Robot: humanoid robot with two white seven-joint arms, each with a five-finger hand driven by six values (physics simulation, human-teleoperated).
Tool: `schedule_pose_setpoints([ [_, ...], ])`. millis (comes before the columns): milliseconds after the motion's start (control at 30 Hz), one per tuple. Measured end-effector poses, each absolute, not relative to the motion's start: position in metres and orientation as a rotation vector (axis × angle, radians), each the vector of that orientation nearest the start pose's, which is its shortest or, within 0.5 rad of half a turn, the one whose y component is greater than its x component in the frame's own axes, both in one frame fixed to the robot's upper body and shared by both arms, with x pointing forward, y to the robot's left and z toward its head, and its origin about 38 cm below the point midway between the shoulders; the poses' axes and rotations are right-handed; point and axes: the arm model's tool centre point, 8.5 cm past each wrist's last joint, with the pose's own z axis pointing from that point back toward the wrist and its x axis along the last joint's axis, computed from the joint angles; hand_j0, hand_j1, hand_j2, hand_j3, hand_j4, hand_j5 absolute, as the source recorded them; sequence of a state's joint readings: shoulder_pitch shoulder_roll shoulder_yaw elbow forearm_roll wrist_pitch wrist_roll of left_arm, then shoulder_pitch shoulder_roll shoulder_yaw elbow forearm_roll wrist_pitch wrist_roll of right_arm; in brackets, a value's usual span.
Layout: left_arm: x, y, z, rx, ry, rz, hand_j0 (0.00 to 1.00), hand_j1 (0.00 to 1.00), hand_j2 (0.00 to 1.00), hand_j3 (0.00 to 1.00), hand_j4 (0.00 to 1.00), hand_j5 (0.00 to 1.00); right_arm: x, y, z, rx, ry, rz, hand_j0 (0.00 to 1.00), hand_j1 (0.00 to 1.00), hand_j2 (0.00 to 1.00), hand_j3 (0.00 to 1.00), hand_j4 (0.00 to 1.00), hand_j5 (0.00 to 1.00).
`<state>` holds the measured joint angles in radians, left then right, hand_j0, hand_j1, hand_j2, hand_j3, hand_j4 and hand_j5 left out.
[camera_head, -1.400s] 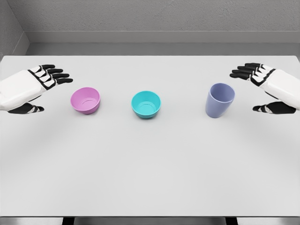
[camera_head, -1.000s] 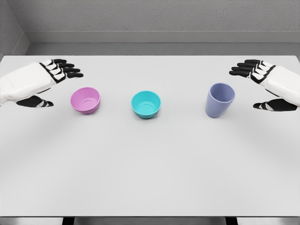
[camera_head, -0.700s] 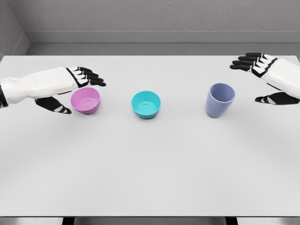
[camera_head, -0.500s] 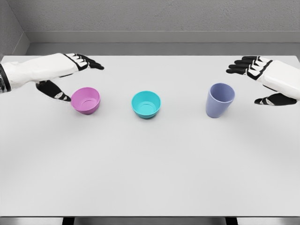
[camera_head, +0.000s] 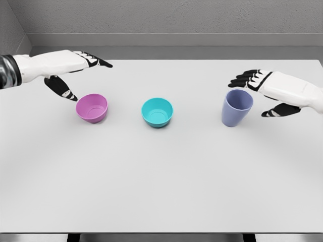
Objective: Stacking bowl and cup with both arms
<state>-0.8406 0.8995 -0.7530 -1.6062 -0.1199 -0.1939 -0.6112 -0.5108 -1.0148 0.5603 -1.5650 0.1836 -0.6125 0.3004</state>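
Three vessels stand in a row on the white table. A pink bowl is at the left, a teal bowl in the middle, a lavender cup at the right, all upright. My left hand hovers above and behind the pink bowl, its fingers spread, the thumb pointing down near the bowl's left rim, holding nothing. My right hand is just right of the cup, fingers spread around its far side without visible contact.
A grey wall and ledge run behind the table's far edge. The table's front edge is at the bottom of the view.
My left hand rose and swung in over the pink bowl from the left. My right hand moved left, closing in on the lavender cup. The bowls and cup stayed put.
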Motion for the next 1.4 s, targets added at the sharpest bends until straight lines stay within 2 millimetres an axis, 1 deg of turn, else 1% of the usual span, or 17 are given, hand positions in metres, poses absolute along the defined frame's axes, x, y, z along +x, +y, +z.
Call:
schedule_pose_setpoints([
  [133,0.445,0.279,0.276,0.358,-1.326,-1.891,1.0,1.0,1.0,1.0,1.0,1.0,0.399,-0.342,0.246,-0.363,-1.662,1.841,1.0,1.0,1.0,1.0,1.0,1.0],
  [333,0.445,0.277,0.27,0.346,-1.313,-1.898,1.0,1.0,1.0,1.0,1.0,1.0,0.402,-0.342,0.246,-0.318,-1.692,1.779,1.0,1.0,1.0,1.0,1.0,1.0],
  [400,0.445,0.278,0.269,0.344,-1.31,-1.897,1.0,1.0,1.0,1.0,1.0,1.0,0.408,-0.34,0.256,-0.331,-1.711,1.778,1.0,1.0,1.0,1.0,1.0,1.0],
  [500,0.445,0.279,0.268,0.345,-1.306,-1.896,1.0,1.0,1.0,1.0,1.0,1.0,0.414,-0.338,0.259,-0.33,-1.707,1.787,1.0,1.0,1.0,1.0,1.0,1.0],
  [567,0.445,0.279,0.268,0.346,-1.305,-1.896,1.0,1.0,1.0,1.0,1.0,1.0,0.416,-0.337,0.256,-0.313,-1.695,1.79,1.0,1.0,1.0,1.0,1.0,1.0],
  [667,0.445,0.28,0.267,0.346,-1.302,-1.895,1.0,1.0,1.0,1.0,1.0,1.0,0.414,-0.339,0.246,-0.282,-1.66,1.795,1.0,1.0,1.0,1.0,1.0,1.0],
  [733,0.446,0.282,0.264,0.343,-1.294,-1.889,1.0,1.0,1.0,1.0,1.0,1.0,0.416,-0.339,0.253,-0.275,-1.665,1.793,1.0,1.0,1.0,1.0,1.0,1.0],
  [833,0.45,0.287,0.259,0.346,-1.276,-1.873,1.0,1.0,1.0,1.0,1.0,1.0,0.419,-0.336,0.257,-0.253,-1.661,1.796,1.0,1.0,1.0,1.0,1.0,1.0],
  [900,0.451,0.288,0.256,0.351,-1.263,-1.873,1.0,1.0,1.0,1.0,1.0,1.0,0.419,-0.336,0.252,-0.22,-1.648,1.788,1.0,1.0,1.0,1.0,1.0,1.0],
  [1000,0.453,0.289,0.25,0.358,-1.247,-1.877,1.0,1.0,1.0,1.0,1.0,1.0,0.426,-0.336,0.259,-0.212,-1.647,1.78,1.0,1.0,1.0,1.0,1.0,1.0],
  [1033,0.452,0.289,0.245,0.352,-1.235,-1.878,1.0,1.0,1.0,1.0,1.0,1.0,0.427,-0.337,0.259,-0.207,-1.638,1.777,1.0,1.0,1.0,1.0,1.0,1.0],
  [1100,0.453,0.289,0.243,0.357,-1.228,-1.882,1.0,1.0,1.0,1.0,1.0,1.0,0.429,-0.339,0.255,-0.198,-1.615,1.776,1.0,1.0,1.0,1.0,1.0,1.0],
  [1133,0.451,0.29,0.238,0.351,-1.22,-1.882,1.0,1.0,1.0,1.0,1.0,1.0,0.43,-0.341,0.256,-0.201,-1.608,1.777,1.0,1.0,1.0,1.0,1.0,1.0],
  [1267,0.451,0.29,0.235,0.35,-1.212,-1.882,1.0,1.0,1.0,1.0,1.0,1.0,0.428,-0.343,0.244,-0.172,-1.568,1.778,1.0,1.0,1.0,1.0,1.0,1.0],
  [1400,0.45,0.29,0.23,0.344,-1.204,-1.884,1.0,1.0,1.0,1.0,1.0,1.0,0.427,-0.343,0.241,-0.16,-1.554,1.78,1.0,1.0,1.0,1.0,1.0,1.0],
])
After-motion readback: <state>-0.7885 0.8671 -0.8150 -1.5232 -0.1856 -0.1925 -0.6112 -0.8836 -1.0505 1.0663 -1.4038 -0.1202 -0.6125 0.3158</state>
